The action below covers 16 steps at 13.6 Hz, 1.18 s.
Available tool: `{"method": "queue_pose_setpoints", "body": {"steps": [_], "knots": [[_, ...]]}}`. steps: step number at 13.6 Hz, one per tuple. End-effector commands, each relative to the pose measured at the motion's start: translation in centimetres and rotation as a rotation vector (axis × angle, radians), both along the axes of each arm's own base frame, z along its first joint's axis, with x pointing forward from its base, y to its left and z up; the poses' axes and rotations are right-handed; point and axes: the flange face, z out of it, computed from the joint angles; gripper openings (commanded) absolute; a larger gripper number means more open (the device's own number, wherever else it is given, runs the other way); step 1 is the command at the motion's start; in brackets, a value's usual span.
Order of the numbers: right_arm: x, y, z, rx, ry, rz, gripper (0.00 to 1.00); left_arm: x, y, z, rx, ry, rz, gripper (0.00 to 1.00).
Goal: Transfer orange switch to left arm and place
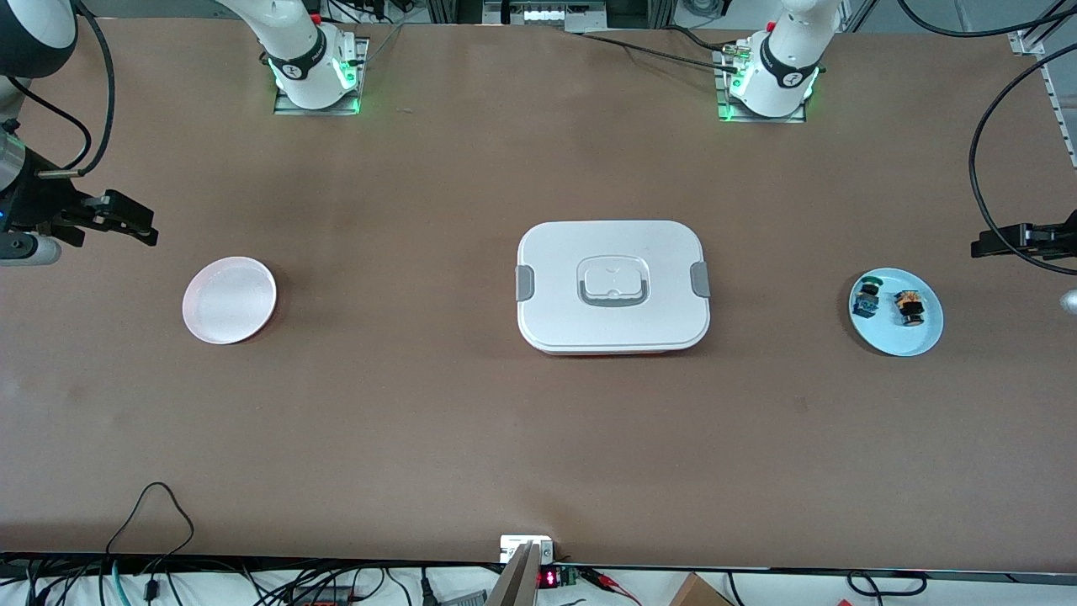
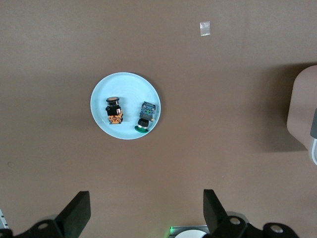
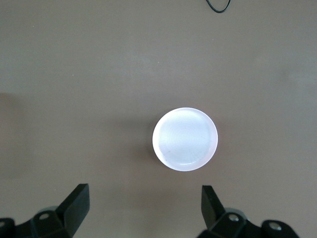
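- Orange switch (image 1: 908, 307) is lying on the pale blue plate (image 1: 893, 340), at the right of the front view, a little above mid-height; nothing is gripping it.
- A blue-and-green switch (image 1: 866, 300) is sharing that plate, just beside the orange one and not quite touching it, on the side toward the box.
- In the left wrist view the orange switch (image 2: 114, 111) and the blue-and-green switch (image 2: 146, 116) are lying side by side in the plate (image 2: 126, 84), in the upper-left part of the frame.
- Box (image 1: 612, 286) is sitting at the centre of the front view, lid on, grey clips at both ends, well apart from either plate.
- A white plate (image 1: 229, 300) is sitting at the left of the front view, level with the box, with nothing on it; it is showing at the centre of the right wrist view (image 3: 184, 139).
- Left gripper (image 2: 144, 210) is hovering over the table near the blue plate, fingers spread wide, holding nothing; in the front view it is showing at the right edge (image 1: 1001, 243).
- Right gripper (image 3: 144, 207) is hovering over the table near the white plate, fingers likewise spread and empty; it is showing at the left edge of the front view (image 1: 128, 220).
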Motion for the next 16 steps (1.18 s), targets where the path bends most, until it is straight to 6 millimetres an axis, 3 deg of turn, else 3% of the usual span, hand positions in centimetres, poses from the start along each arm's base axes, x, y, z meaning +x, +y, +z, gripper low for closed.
{"method": "queue_pose_setpoints", "body": {"steps": [1,2,4,8,16], "knots": [[-0.2,0.3,0.5,0.006,0.011,0.009,1.0,-0.3,0.0,0.1,-0.016,0.006,0.009,1.0],[-0.4,0.4,0.3,0.005,0.029,0.01,1.0,-0.5,0.0,0.6,-0.012,0.0,0.011,1.0],[-0.4,0.3,0.5,0.005,0.029,0.007,1.0,-2.1,-2.0,3.1,-0.01,-0.026,0.008,1.0],[-0.3,0.0,0.5,0.012,0.027,-0.01,1.0,-4.4,-3.6,4.3,-0.006,-0.023,0.035,1.0],[-0.4,-0.1,0.6,0.012,0.026,-0.022,1.0,-7.7,-3.8,0.7,-0.018,-0.079,0.069,1.0]]}}
